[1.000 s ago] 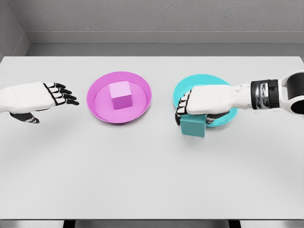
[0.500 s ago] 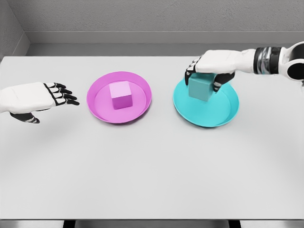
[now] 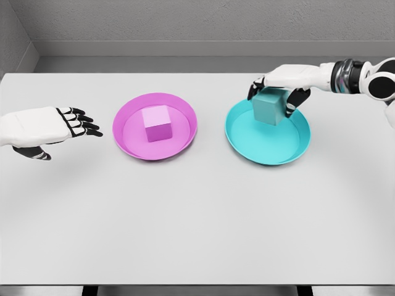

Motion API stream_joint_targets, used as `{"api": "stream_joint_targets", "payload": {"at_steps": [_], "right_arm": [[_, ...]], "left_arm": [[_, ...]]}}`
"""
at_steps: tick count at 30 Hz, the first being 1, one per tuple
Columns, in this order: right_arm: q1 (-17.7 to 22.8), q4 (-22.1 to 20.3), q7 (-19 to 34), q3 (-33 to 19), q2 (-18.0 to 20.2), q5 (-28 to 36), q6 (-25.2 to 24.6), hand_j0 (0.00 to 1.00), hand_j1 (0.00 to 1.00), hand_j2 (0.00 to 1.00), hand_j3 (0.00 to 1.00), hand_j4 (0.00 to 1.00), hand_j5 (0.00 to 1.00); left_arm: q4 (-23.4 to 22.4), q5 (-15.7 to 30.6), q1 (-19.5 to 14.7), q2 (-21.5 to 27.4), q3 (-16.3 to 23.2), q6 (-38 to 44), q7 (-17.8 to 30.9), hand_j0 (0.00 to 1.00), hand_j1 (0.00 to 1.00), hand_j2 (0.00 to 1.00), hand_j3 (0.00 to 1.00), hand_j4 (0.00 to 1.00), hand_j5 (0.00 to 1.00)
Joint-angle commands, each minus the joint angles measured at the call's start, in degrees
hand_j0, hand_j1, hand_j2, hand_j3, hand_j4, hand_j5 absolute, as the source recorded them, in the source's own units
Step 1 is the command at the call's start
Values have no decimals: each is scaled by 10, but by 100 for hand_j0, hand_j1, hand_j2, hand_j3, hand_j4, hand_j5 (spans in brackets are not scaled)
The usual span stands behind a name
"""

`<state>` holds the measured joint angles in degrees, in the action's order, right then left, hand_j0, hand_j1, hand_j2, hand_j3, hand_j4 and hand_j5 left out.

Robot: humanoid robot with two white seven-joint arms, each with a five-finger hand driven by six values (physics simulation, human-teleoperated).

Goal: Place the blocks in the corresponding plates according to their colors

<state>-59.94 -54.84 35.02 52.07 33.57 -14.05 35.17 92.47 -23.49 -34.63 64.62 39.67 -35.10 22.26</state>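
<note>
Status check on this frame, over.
Right hand gripping teal block over teal plate. Left hand open, idle. Pink block in pink plate.

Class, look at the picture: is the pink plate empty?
No, a pink block sits inside the pink plate, near its middle.

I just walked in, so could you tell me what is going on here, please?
The robot is sorting blocks into plates of the same color. The right hand grips the teal block over the back part of the teal plate; whether the block touches the plate is unclear. The pink block already sits in the pink plate. The left hand rests open at the table's left edge, holding nothing.
</note>
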Motion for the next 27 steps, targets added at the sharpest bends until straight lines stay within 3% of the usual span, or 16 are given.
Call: {"api": "stream_joint_targets", "payload": {"at_steps": [1, 8, 10, 12, 15, 18, 20, 27], "right_arm": [[-1, -4, 0, -1, 0, 5, -2, 100, 100, 100, 100, 100, 100], [-2, 3, 0, -2, 11, 2, -2, 100, 100, 100, 100, 100, 100], [4, 1, 0, -53, 26, 2, -2, 100, 100, 100, 100, 100, 100], [1, -8, 0, -58, 38, 2, -2, 100, 100, 100, 100, 100, 100], [16, -67, 0, -97, 78, 8, -2, 100, 100, 100, 100, 100, 100], [91, -139, 0, -169, 139, 9, -2, 100, 100, 100, 100, 100, 100], [130, -145, 0, -210, 160, 9, -2, 100, 100, 100, 100, 100, 100], [175, -155, 0, -208, 169, 10, -2, 100, 100, 100, 100, 100, 100]], "left_arm": [[0, 3, 0, 1, 0, 1, 0, 100, 100, 100, 100, 100, 100], [0, 3, 0, 2, 0, 1, 0, 100, 100, 100, 100, 100, 100], [0, 3, 0, 2, -1, 1, 0, 100, 100, 100, 100, 100, 100], [0, 3, 0, 2, 0, 1, 0, 100, 100, 100, 100, 100, 100], [0, 3, 0, 4, 0, 1, 0, 100, 100, 100, 100, 100, 100], [0, 4, 0, 4, 0, 1, 0, 100, 100, 100, 100, 100, 100], [0, 4, 0, 5, 0, 1, 0, 100, 100, 100, 100, 100, 100], [0, 5, 1, 5, 0, 1, 0, 100, 100, 100, 100, 100, 100]]}}
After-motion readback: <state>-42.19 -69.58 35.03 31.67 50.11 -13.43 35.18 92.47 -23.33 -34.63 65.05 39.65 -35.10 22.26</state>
